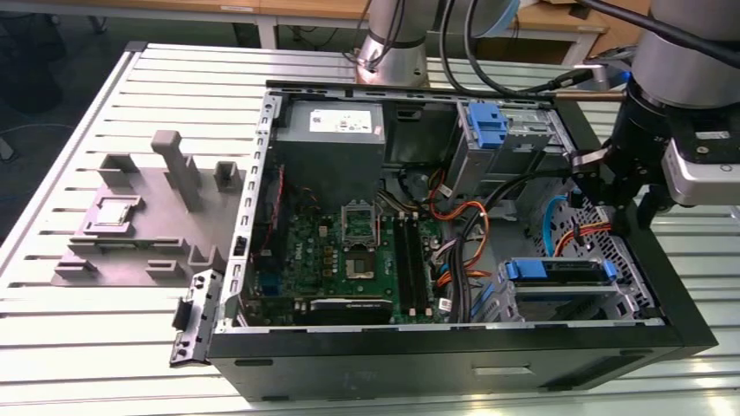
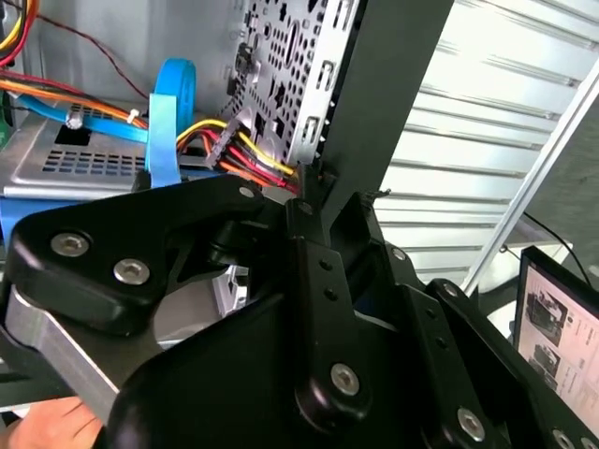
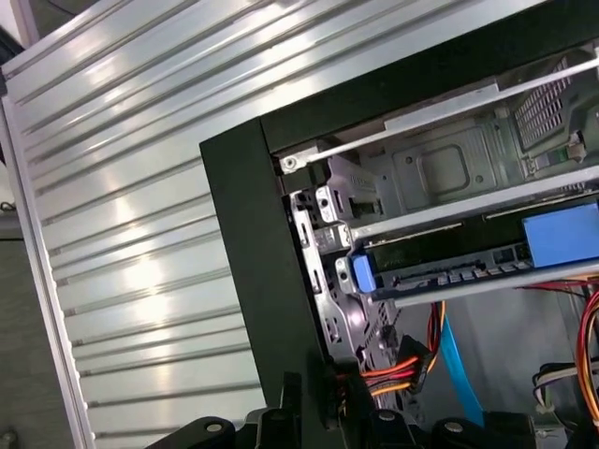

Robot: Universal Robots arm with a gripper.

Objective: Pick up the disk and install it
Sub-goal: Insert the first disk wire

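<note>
Second wrist view put my gripper right up front. Its black links and bolts sat close against the dark wall of the computer case. I could not tell how far it was open, or whether it had hold of anything. Closest to it, a bundle of red, yellow and orange wires ran to a plug beside a perforated metal panel. A blue cable looped up just past them.

A little farther off, in the first wrist view, the disk lay flat in a metal drive cage inside the case. Its blue bracket showed along the edge that faced me. In the exterior view the disk sat near my gripper, in the corner of the case where I was working.

Farther from my gripper, an upright blue latch stood at the other drive bay. The green motherboard lay on the case floor, well apart from my gripper toward the exterior view's left. The grey power-supply box sat beyond it in the far corner.

Farthest of all, outside the case, a grey fixture rested on the slatted table.
</note>
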